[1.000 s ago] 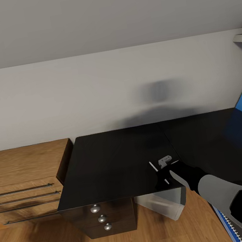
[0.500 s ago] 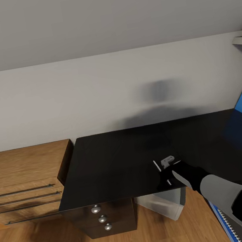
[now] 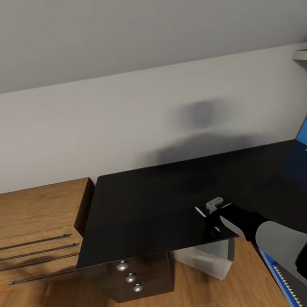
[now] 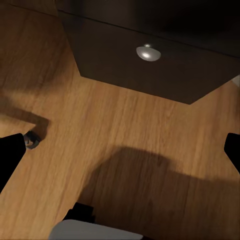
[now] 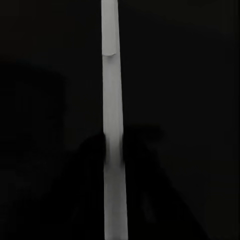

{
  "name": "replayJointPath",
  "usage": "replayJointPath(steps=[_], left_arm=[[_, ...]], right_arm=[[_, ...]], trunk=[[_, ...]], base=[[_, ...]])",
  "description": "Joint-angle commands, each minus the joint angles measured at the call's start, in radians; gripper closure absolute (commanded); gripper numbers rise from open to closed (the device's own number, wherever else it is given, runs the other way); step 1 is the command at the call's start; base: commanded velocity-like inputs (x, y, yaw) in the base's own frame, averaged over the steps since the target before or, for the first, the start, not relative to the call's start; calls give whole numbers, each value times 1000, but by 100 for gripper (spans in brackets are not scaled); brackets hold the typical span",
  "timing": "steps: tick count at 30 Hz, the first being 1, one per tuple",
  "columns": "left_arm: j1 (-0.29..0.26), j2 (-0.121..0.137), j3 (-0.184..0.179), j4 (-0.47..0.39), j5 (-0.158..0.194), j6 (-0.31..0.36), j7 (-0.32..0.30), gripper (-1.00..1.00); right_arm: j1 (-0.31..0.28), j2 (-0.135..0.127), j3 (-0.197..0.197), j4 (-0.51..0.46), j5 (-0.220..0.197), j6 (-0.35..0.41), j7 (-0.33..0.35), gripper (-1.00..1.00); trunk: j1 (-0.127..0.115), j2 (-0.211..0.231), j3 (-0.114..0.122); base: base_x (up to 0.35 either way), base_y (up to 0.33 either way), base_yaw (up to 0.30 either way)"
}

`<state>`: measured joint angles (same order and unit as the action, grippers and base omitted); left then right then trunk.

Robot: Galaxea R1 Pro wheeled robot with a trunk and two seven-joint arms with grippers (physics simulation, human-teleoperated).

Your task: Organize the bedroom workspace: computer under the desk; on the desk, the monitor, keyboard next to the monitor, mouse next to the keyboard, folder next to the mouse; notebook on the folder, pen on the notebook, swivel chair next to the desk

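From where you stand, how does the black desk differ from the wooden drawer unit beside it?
The desk has a glossy black top; the wooden drawer unit is light brown with visible grain. The desk's drawers carry round silver knobs; the unit's fronts carry long thin bar handles. The right gripper hovers over the desk's front edge with a white pen; nothing sits over the unit. Both stand against the same wall, tops about level.

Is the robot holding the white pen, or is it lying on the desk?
Held. In the head view the right gripper is shut on the pen over the desk; whether it touches the desk, cannot tell.
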<state>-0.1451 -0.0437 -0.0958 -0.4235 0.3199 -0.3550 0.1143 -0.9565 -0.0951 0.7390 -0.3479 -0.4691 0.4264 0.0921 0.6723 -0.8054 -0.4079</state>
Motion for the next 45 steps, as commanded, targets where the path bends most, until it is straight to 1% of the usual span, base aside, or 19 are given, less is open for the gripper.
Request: replayJointPath(steps=[1, 12, 14, 17, 20, 21, 22, 23, 25, 26, 27, 28, 29, 30, 31, 33, 36, 38, 45], left_arm=[[-1, 1, -8, 0, 5, -4, 8, -100], [-1, 1, -8, 0, 5, -4, 8, -100], [-1, 1, -8, 0, 5, -4, 8, -100], [-1, 1, -8, 0, 5, -4, 7, -100], [-1, 1, -8, 0, 5, -4, 7, -100], [-1, 1, -8, 0, 5, -4, 7, -100], [-1, 1, -8, 0, 5, -4, 7, -100], [-1, 0, -8, 0, 5, -4, 7, -100], [-1, 0, -8, 0, 5, -4, 7, -100], [-1, 0, -8, 0, 5, -4, 7, -100], [-1, 0, -8, 0, 5, -4, 7, -100], [-1, 0, -8, 0, 6, -4, 8, -100], [-1, 0, -8, 0, 6, -3, 9, -100], [-1, 0, -8, 0, 6, -3, 10, -100], [-1, 0, -7, 0, 6, -3, 11, -100], [-1, 0, -8, 0, 4, -3, 13, -100], [-1, 1, -8, 0, 4, -4, 13, -100], [-1, 1, -8, 0, 4, -5, 13, -100], [-1, 1, -7, -1, 3, -5, 13, -100]], right_arm=[[-1, -1, 4, -2, -1, 5, 3, 100], [-1, -2, 3, -4, -2, 5, 3, 100], [-1, -5, 2, -6, -2, 6, 3, 100], [-2, -16, -7, -8, -2, 8, 3, 100], [-3, -23, -46, -15, -3, 36, 1, 100], [-3, -26, -82, -28, -3, 71, -1, 100], [-3, -27, -104, -37, -3, 92, -4, 100], [-4, -32, -152, -60, -2, 134, -15, 100], [-4, -37, -200, -89, -2, 171, -34, 100], [-4, -44, -245, -123, -2, 200, -56, 100], [-4, -49, -265, -141, -2, 212, -68, 100], [-4, -61, -301, -177, -2, 231, -91, 100], [-4, -68, -317, -194, -2, 239, -102, 100], [-4, -83, -344, -223, -2, 254, -121, 100], [-4, -90, -355, -235, -3, 261, -128, 100], [-3, -120, -399, -263, -6, 292, -144, 100], [-2, -133, -432, -274, -8, 311, -150, 100], [-1, -137, -442, -277, -9, 317, -153, 100], [7, -137, -452, -284, -13, 320, -154, 100]], trunk=[[-4, 6, 2], [-46, 83, 37], [-54, 97, 43], [-65, 118, 52], [-77, 139, 62], [-80, 146, 65], [-84, 153, 68], [-88, 160, 71], [-96, 174, 77], [-100, 181, 80], [-103, 188, 84], [-107, 195, 87], [-111, 202, 90], [-115, 209, 93], [-119, 216, 96], [-126, 230, 102], [-138, 251, 112], [-146, 265, 118], [-172, 314, 140]], base=[[0, 0, 0], [0, 0, 0], [0, 0, 0], [0, 0, 0], [0, 0, 0], [0, 0, 0], [0, 0, 0], [0, 0, 0], [0, 0, 0], [0, 0, 0], [0, 0, 0], [0, 0, 0], [0, 0, 0], [0, 0, 0], [0, 0, 0], [0, 0, 0], [-2, 0, 0], [-56, 0, 0], [-229, 0, 0]])
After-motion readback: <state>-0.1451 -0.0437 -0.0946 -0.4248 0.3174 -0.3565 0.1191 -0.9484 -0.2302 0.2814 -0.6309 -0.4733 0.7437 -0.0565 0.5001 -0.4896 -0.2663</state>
